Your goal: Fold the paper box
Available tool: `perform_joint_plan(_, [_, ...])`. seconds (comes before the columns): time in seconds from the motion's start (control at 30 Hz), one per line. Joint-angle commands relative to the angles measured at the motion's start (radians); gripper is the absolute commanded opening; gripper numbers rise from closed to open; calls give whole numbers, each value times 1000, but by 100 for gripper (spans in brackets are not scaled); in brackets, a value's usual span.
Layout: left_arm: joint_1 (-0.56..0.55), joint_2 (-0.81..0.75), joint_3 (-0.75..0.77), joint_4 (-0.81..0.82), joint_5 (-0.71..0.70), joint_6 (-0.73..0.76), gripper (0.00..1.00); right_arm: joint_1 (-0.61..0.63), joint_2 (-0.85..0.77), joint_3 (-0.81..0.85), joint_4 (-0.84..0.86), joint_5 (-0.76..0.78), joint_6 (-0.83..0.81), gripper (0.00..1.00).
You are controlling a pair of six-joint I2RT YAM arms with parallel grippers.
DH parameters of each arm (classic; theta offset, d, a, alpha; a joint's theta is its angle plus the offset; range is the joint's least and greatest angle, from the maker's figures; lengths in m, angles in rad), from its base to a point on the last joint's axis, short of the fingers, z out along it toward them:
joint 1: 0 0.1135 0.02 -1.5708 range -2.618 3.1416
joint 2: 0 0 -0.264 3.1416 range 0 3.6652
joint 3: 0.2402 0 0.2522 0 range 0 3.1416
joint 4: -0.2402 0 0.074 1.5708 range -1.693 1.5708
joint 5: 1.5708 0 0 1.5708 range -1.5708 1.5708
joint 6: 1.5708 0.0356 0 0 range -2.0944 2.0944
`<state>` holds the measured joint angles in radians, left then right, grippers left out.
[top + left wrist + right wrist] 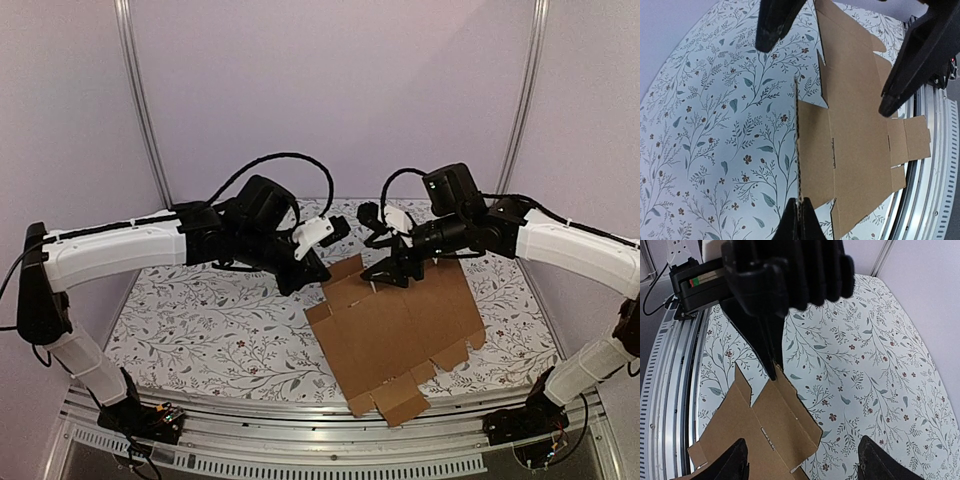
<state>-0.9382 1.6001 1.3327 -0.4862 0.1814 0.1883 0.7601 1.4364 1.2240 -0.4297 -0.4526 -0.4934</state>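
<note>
1. The paper box [400,330] is not yet a box. It is a flat brown sheet, cut with tabs and flaps, held up at its far edge over the flowered table [200,320] right of centre. Its nearest tabs reach the metal rail [300,425] at the table's front edge.

2. The left pincer [800,205] is pressed together on the sheet's far-left edge. In its own wrist view the cardboard rim runs straight out from between the tips, seen edge-on. My reading is that it grips there because that outer panel sits next to a crease and can be swung up and over.

3. The right pincer [801,439] is spread wide and holds nothing. In the left wrist view its two fingers [772,25] hang above the sheet, one off the far side and one over the middle panels. I cannot tell whether either tip touches the cardboard.

4. That pose likely readies it to close on the sheet. An open pincer above the middle can take hold of the sheet while the other arm lifts its edge.

5. The fold looks barely begun. The pinched rim is held well above the table, and the rest slopes down from it.

6. The risk is that thin board bends off the crease, or that the whole sheet is dragged toward the rail.
</note>
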Motion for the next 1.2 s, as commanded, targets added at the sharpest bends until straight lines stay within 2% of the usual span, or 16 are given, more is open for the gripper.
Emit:
perform_joint_plan(0.0, [-28,-34,-13,12,38,-1,0,7,38,24,44,-64,23,71])
perform_joint_plan(0.2, [-33,-37,-10,13,65,-1,0,7,68,38,67,-88,40,60])
perform_joint_plan(0.47, [-33,-42,-22,41,82,-10,2,7,76,37,64,-127,52,33])
perform_joint_plan(0.63, [-33,-58,-30,61,85,-10,3,8,78,32,49,-137,48,21])
perform_joint_plan(0.8, [-31,-79,-49,86,71,-11,9,8,72,32,34,-144,40,1])
perform_joint_plan(0.83, [-31,-83,-53,94,63,-14,11,7,69,31,32,-143,38,0])
perform_joint_plan(0.97, [-22,-109,-80,143,11,-49,28,8,52,28,26,-140,29,0])
perform_joint_plan(1.07, [-2,-149,-118,208,-21,-93,44,7,35,26,19,-124,23,0])
perform_joint_plan(1.1, [7,-165,-133,230,-26,-115,61,7,29,24,20,-117,22,0])
perform_joint_plan(1.13, [18,-184,-149,257,-27,-132,93,8,21,20,19,-113,21,0])
perform_joint_plan(1.17, [30,-200,-165,279,-23,-149,99,8,12,17,20,-106,20,0])
